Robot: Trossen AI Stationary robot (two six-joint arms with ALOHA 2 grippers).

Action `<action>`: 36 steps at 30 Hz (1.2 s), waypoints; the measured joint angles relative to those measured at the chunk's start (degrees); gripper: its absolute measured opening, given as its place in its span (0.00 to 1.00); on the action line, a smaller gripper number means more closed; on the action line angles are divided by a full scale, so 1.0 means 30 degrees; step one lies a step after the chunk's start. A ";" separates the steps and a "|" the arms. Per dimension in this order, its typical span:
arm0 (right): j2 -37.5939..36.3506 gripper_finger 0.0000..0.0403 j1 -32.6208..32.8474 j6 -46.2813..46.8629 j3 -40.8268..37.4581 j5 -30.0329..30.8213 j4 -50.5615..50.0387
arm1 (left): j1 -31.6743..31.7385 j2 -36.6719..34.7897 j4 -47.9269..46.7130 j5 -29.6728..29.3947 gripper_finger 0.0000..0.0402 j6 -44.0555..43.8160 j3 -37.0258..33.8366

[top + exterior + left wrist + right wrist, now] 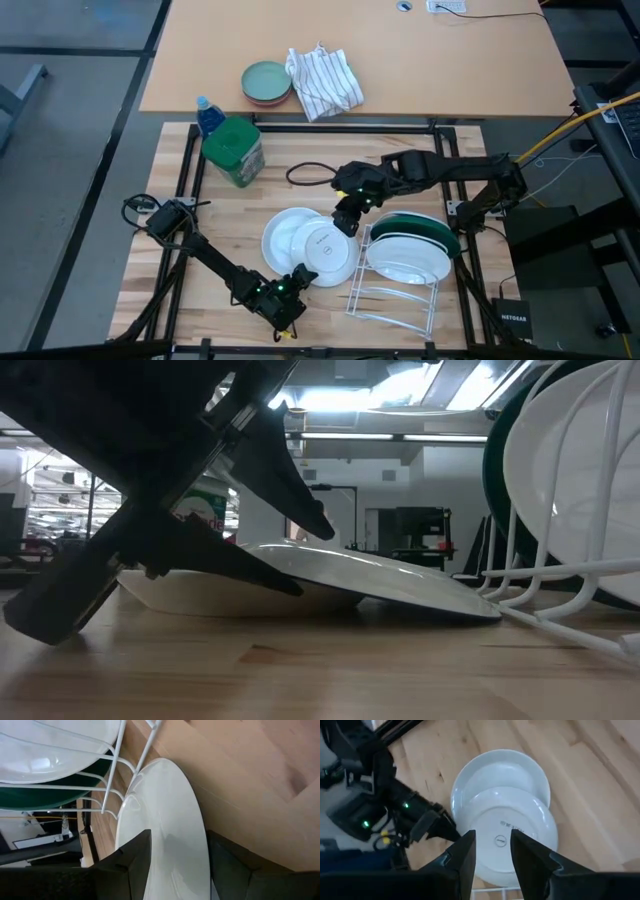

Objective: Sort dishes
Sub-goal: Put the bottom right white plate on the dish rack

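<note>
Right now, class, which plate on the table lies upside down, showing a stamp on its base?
The plate nearer the rack, lying partly on a plain white plate. The other white plate and the dark green plate stand in the wire rack.

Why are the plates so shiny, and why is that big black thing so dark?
Left wrist view: light glares off the white plate. Low view: ceiling lamps shine from behind, so the left end effector shows as a dark shape over the stamped plate.

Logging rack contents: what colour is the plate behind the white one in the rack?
Dark green plate, best seen in the high view, behind the white plate.
</note>
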 joint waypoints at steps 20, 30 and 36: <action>0.4731 0.31 -0.2995 0.3468 -0.0003 -0.0498 0.0166 | -0.0022 0.0007 0.0045 -0.0111 0.42 0.0466 0.0015; 0.7126 0.31 -0.4518 0.3898 -0.0003 -0.0577 0.0010 | -0.0022 0.0007 0.0022 -0.0111 0.42 0.0466 0.0015; 0.8015 0.31 -0.4833 0.3862 -0.0003 -0.0975 -0.0004 | -0.0022 0.0007 0.0015 -0.0118 0.42 0.0466 0.0015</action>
